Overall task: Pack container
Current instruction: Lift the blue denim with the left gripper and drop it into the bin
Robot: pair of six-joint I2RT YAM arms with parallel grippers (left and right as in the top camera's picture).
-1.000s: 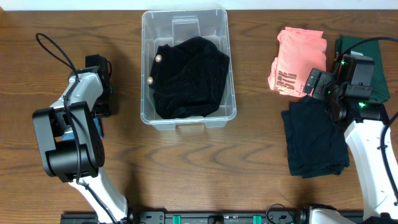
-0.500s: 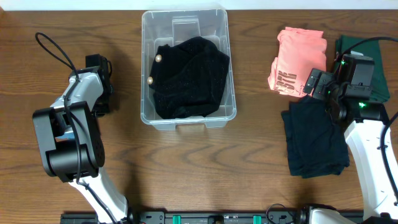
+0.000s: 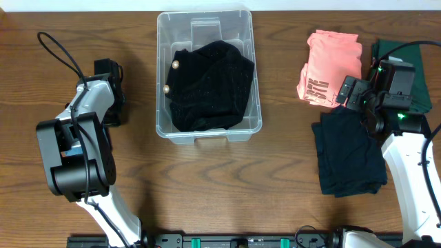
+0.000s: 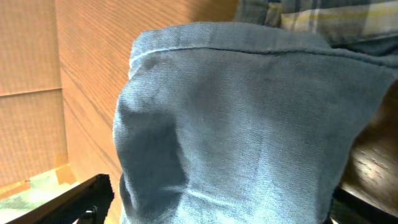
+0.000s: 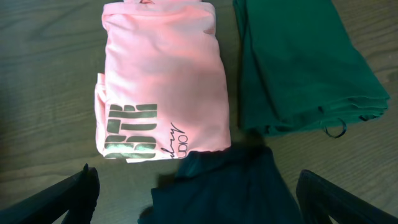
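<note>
The clear container (image 3: pixel 160 69) stands at the back middle of the table with a black garment (image 3: pixel 207 86) in it. My left gripper (image 3: pixel 110 103) is at the far left. In its wrist view the jaws (image 4: pixel 217 208) are spread wide, with a blue denim-like garment (image 4: pixel 249 124) filling the space between them. My right gripper (image 3: pixel 351 93) is open (image 5: pixel 199 199) over the top edge of a dark navy garment (image 3: pixel 348 155) (image 5: pixel 224 186). A folded pink shirt (image 3: pixel 329 62) (image 5: pixel 165 81) and a folded green garment (image 3: pixel 386 49) (image 5: pixel 298 62) lie just beyond it.
The left arm's body (image 3: pixel 72 158) and cable (image 3: pixel 55 52) take up the left side. The right arm (image 3: pixel 413 165) runs along the right edge. A plaid cloth edge (image 4: pixel 323 15) shows beyond the blue garment.
The left arm and its cable have shifted very slightly toward the back. The right arm and the garments have not moved.
</note>
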